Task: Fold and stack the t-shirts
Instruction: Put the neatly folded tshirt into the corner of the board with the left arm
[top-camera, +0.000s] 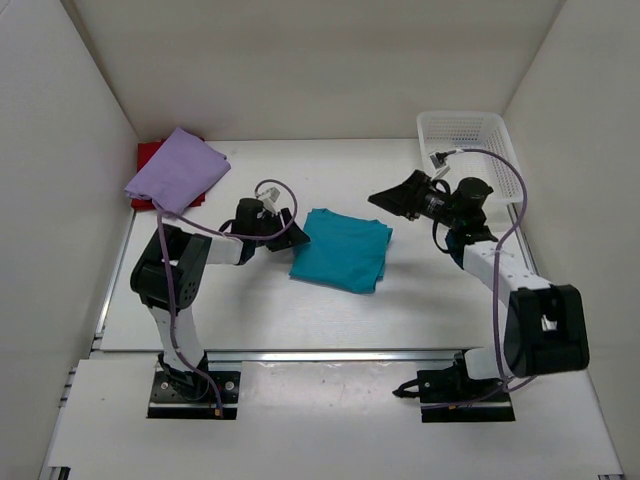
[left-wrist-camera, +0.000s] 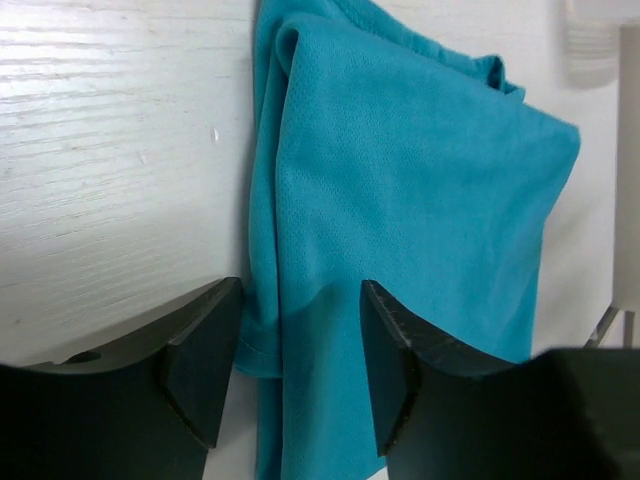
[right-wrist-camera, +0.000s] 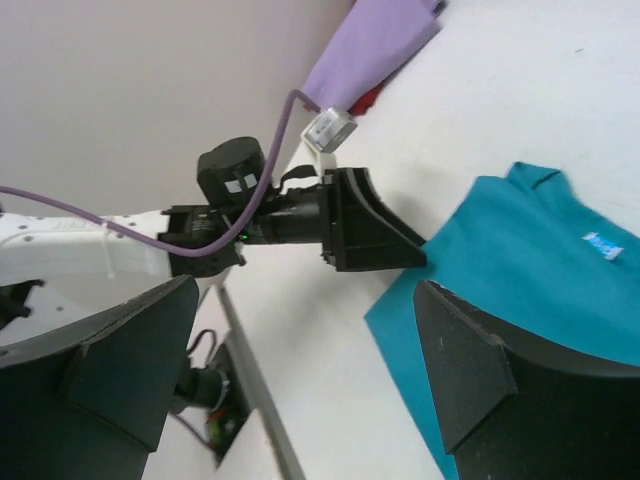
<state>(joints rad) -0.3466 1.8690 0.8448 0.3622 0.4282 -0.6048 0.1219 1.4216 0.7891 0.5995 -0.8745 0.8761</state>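
Observation:
A folded teal t-shirt (top-camera: 340, 250) lies flat mid-table. My left gripper (top-camera: 288, 230) is low at its left edge. In the left wrist view the teal t-shirt (left-wrist-camera: 420, 200) runs between the spread fingers of that gripper (left-wrist-camera: 300, 365); the jaws are open and not pinching the cloth. The lavender t-shirt (top-camera: 178, 170) lies over the red t-shirt (top-camera: 148, 155) in the back left corner. My right gripper (top-camera: 385, 198) hovers open above the teal shirt's far right corner. The right wrist view shows this gripper (right-wrist-camera: 305, 380) with nothing between its fingers, looking over the teal t-shirt (right-wrist-camera: 540, 270) toward the left gripper (right-wrist-camera: 370, 235).
A white mesh basket (top-camera: 470, 135) stands at the back right, behind the right arm. White walls close in the table on the left, back and right. The left arm's purple cable (top-camera: 270, 190) loops above its wrist.

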